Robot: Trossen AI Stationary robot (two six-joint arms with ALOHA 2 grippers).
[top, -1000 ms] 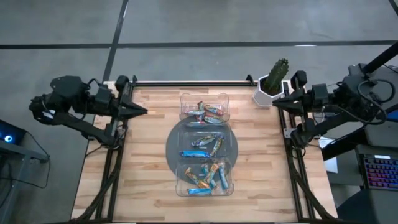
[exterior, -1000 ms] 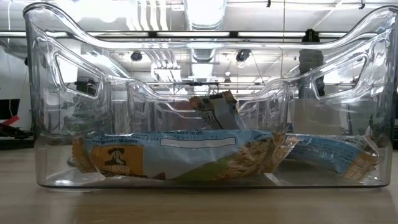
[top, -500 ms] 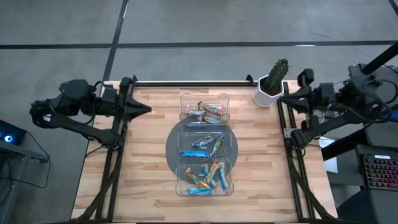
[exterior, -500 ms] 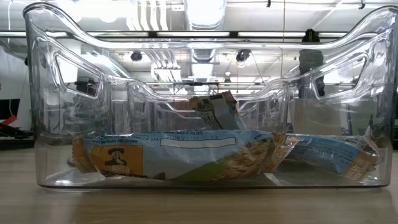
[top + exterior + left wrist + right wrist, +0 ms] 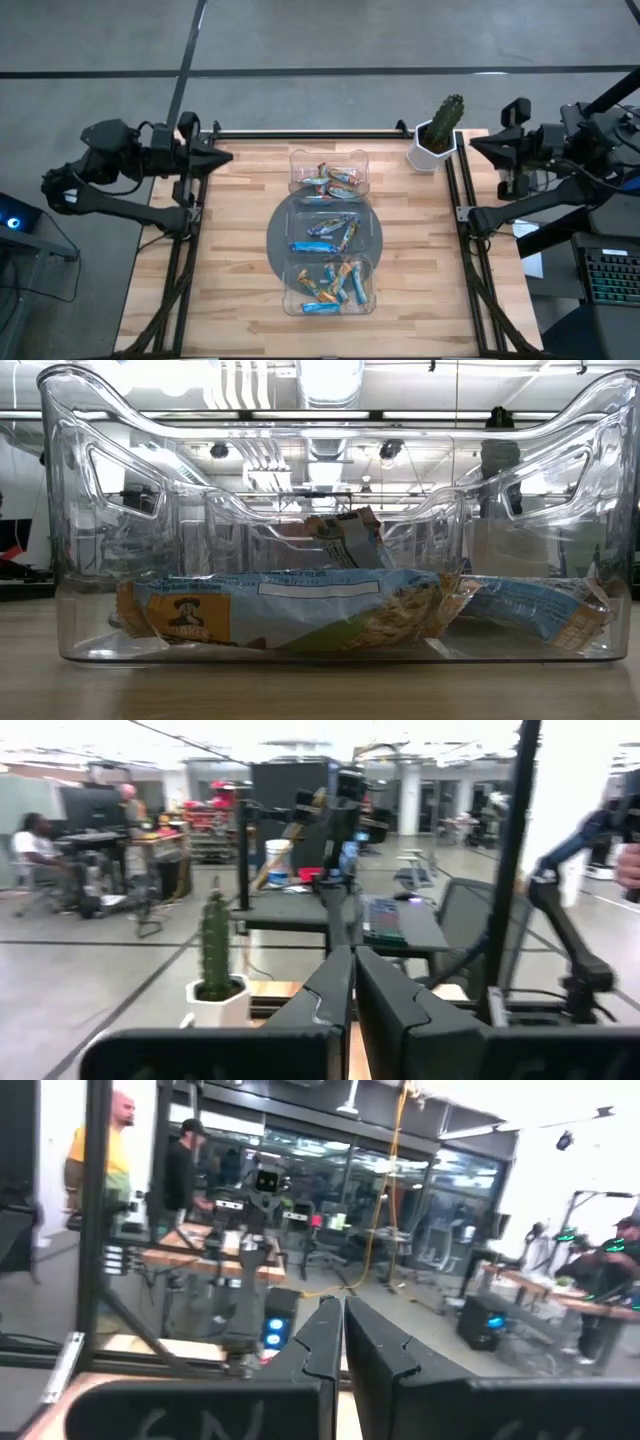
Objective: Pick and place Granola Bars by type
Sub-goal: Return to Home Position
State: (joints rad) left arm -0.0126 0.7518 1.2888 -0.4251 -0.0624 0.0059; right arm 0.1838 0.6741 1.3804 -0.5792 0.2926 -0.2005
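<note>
Dark left arm [image 5: 120, 160] and right arm [image 5: 560, 150] had drawn back to the wooden bench's [image 5: 240, 260] sides, jaws pressed together; foil-wrapped Granola Bars [image 5: 332, 283] lay sorted in the clear plastic tray [image 5: 291, 165]. Only homing apparently remained.

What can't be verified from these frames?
- Count and wrapper print of the foil-wrapped granola bars: too small, high view.
- Middle and far compartments of the clear plastic tray: low view, mostly hidden behind the near compartment.
- Tray: outside both wrist views; left gripper and right gripper face the room.
</note>
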